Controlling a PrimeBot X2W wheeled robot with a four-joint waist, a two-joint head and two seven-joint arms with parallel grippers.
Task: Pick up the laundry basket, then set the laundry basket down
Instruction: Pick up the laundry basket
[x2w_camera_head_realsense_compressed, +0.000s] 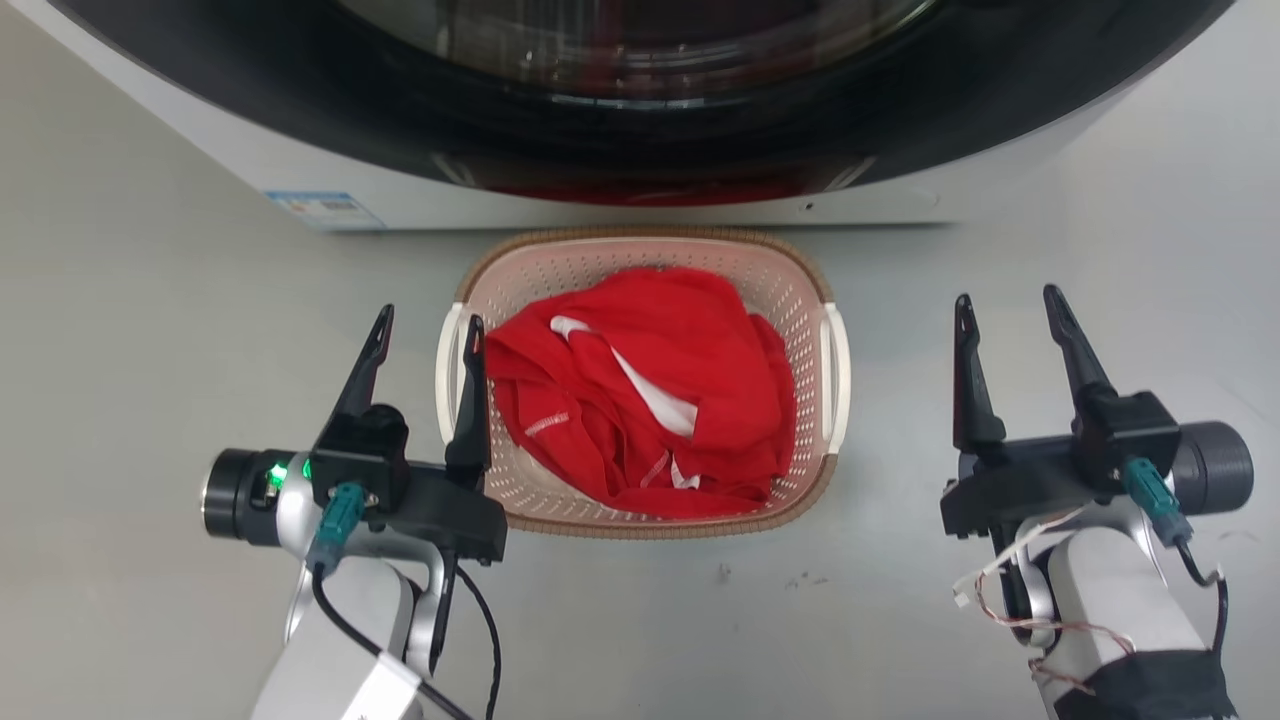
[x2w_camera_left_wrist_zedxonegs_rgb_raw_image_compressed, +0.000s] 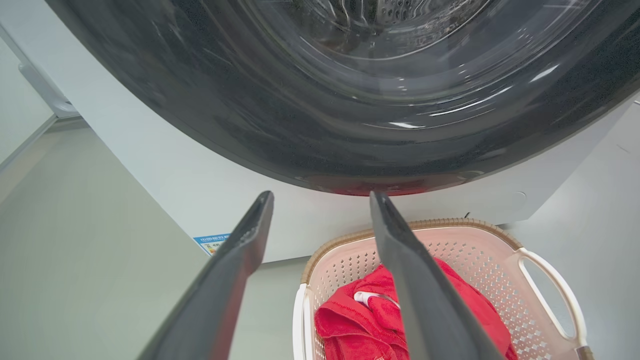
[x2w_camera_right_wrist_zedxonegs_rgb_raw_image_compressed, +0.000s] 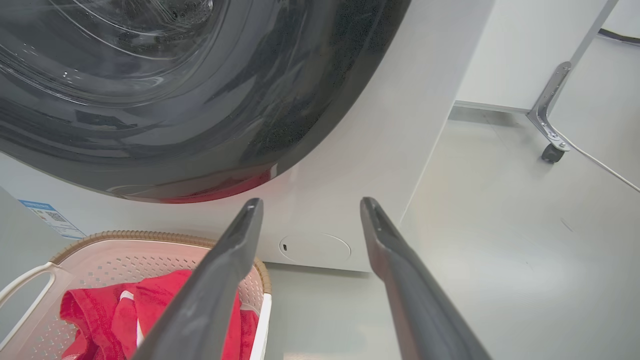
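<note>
At the back, a washing machine (x2w_camera_head_realsense_compressed: 200, 140), white-bodied, with a dark round door (x2w_camera_head_realsense_compressed: 640, 150) overhanging. Grey floor (x2w_camera_head_realsense_compressed: 150, 350) all round. Down on that floor, just in front of the machine and centred between the arms, the laundry basket (x2w_camera_head_realsense_compressed: 560, 272), heaped with a red garment (x2w_camera_head_realsense_compressed: 640, 390). White left handle (x2w_camera_head_realsense_compressed: 446, 372) and white right handle (x2w_camera_head_realsense_compressed: 836, 372) on its short sides.

Step in hand, by the look of it: getting both pincers onto the handles before any lift.

As for the left pincer (x2w_camera_head_realsense_compressed: 430, 320): fingers apart, straddling the left handle, outer finger over floor, inner finger over the basket's inside edge beside the cloth. Gripping nothing. Height above the handle hard to judge from here.

As for the right pincer (x2w_camera_head_realsense_compressed: 1008, 297): fingers apart, holding nothing, over bare floor, well apart from the right handle.

To do it well:
- Bring the right pincer inward to mirror the left, one finger outside the handle, one inside.
- Lower both evenly.
- Keep the inner fingers clear of the garment, or risk pinching cloth in place of plastic.
- Close both together, at the handles' middles.
- Lift level and slowly, away from the overhanging door, to avoid tipping the load or knocking the machine.
</note>
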